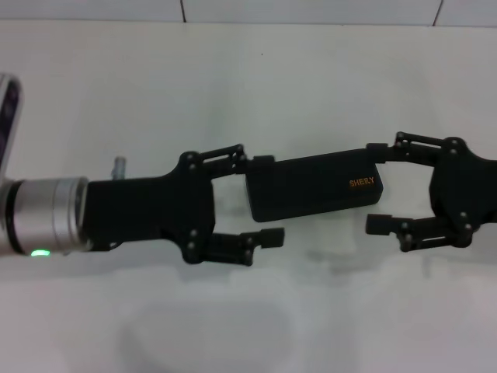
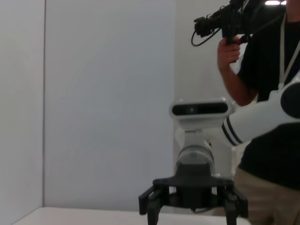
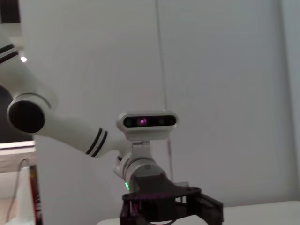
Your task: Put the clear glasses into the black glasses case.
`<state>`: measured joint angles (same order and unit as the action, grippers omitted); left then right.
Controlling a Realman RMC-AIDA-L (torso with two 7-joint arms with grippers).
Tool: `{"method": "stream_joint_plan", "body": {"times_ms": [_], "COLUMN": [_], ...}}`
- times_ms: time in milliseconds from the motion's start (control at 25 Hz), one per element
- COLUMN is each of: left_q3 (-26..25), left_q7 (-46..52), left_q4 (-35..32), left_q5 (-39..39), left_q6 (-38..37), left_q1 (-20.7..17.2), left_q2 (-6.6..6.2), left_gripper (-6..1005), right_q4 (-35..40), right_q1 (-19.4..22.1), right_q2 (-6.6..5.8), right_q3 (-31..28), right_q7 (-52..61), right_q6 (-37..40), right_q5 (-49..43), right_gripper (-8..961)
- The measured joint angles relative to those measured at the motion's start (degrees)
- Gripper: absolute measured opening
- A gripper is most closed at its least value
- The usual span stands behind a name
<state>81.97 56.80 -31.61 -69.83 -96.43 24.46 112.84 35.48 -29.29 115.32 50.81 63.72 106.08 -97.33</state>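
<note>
The black glasses case lies closed on the white table, lid up, with orange lettering near its right end. My left gripper is open at the case's left end, one finger by the far corner and one past the near edge. At the right end my right gripper also stands open, straddling the case. The clear glasses are out of view. The left wrist view shows the right gripper farther off; the right wrist view shows the left gripper.
A person holding a camera stands behind my right arm in the left wrist view. White walls rise beyond the table's far edge.
</note>
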Motion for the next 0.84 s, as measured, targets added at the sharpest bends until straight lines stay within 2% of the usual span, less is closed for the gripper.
{"method": "stream_joint_plan", "body": {"times_ms": [240,840], "left_q3": [-2.3,-2.9], "left_q7": [-2.9,-4.3], "left_q4": [0.0,0.0], "left_q5": [-1.4,-2.6], "left_q6": [-0.6,-1.1], "left_q1": [-3.2,-4.0], "left_q2": [0.07,-0.45], "left_gripper": [872,872], "right_q4": [-2.8,-8.1], "right_q1": [-2.1,-3.4], "right_q2": [0.51,0.78], "right_q3": [0.7,2.7], "right_q7": [-3.1,-11.0], "right_q6": [-1.9,-2.9], "right_q5": [0.1,1.0], "right_gripper": [888,888]}}
